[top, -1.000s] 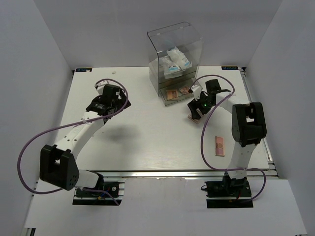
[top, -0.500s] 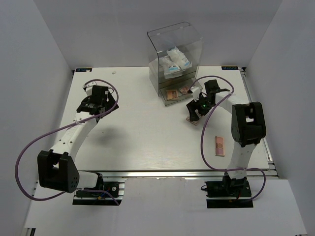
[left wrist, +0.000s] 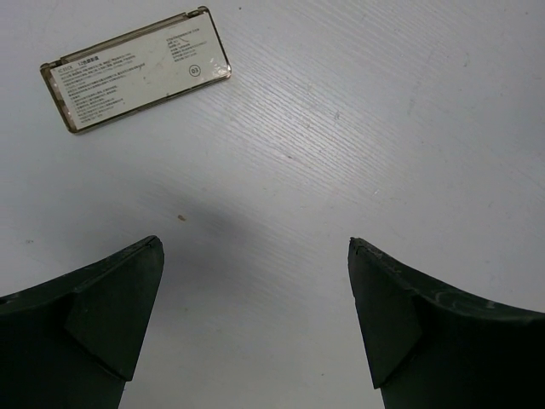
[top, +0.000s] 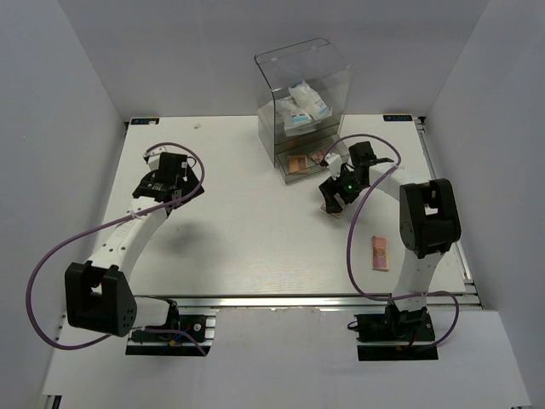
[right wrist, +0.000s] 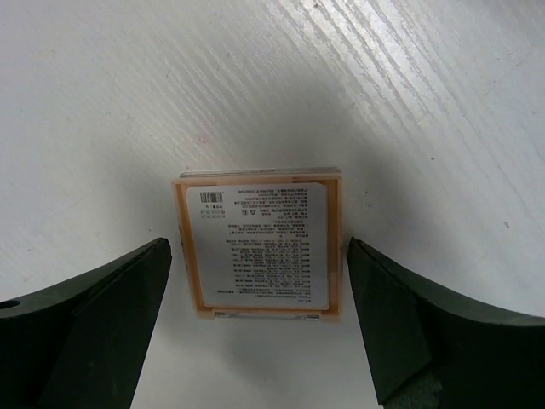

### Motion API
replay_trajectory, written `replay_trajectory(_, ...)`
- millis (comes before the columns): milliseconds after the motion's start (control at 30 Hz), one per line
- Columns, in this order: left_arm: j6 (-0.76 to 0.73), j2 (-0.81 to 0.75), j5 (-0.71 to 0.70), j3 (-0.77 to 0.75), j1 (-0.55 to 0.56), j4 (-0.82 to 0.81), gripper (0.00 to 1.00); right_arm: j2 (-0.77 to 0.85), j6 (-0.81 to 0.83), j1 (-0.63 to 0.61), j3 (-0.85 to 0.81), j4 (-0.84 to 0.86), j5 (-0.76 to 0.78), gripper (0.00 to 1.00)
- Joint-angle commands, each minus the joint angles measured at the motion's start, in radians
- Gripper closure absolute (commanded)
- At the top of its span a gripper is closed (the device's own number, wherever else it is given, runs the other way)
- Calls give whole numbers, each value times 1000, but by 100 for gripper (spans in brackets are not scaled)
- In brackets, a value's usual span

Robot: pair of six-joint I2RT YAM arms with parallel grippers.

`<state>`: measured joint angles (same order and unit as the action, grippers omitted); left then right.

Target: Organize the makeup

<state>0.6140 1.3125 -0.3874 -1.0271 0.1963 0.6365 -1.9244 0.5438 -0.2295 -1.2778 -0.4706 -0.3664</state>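
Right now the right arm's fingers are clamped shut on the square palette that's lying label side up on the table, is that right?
Not clamped shut. The right fingers stand open, one on each side of the square palette, which lies label side up on the table. The right wrist view shows it.

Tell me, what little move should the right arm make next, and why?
Probably ease down and close the jaws on the square palette. It lies label-up on the table, centred between the right arm's open jaws, with a gap on each side, so nothing grips it yet.
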Motion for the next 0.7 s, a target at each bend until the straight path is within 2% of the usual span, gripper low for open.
replay_trajectory(0, -20, -42, -38, -4, -15, 20, 2, 19, 30, -33, 86, 53, 84, 11)
replay_trajectory(267, -39, -47, -53, -1, -40, 31, 2, 22, 15, -51, 159, 145, 175, 12)
replay_trajectory(367, -46, -44, -59, 4, -49, 35, 2, 16, 34, -53, 158, 142, 182, 28)
replay_trajectory(400, -49, -39, -59, 4, -54, 38, 2, 10, 39, -53, 153, 136, 176, 41)
replay_trajectory(467, -49, -24, -64, -1, -70, 61, 2, 11, 47, -51, 140, 130, 167, 55)
replay_trajectory(500, -49, -18, -68, -8, -77, 69, 2, 18, 50, -51, 137, 130, 146, 66)
replay_trajectory(567, -54, -13, -70, -11, -95, 81, 2, 37, 50, -51, 123, 141, 120, 72)
replay_trajectory(600, -57, -15, -70, -11, -101, 83, 2, 65, 44, -51, 114, 156, 106, 79)
replay_trajectory(667, -68, -18, -71, -13, -124, 84, 2, 87, 32, -53, 74, 176, 58, 83)
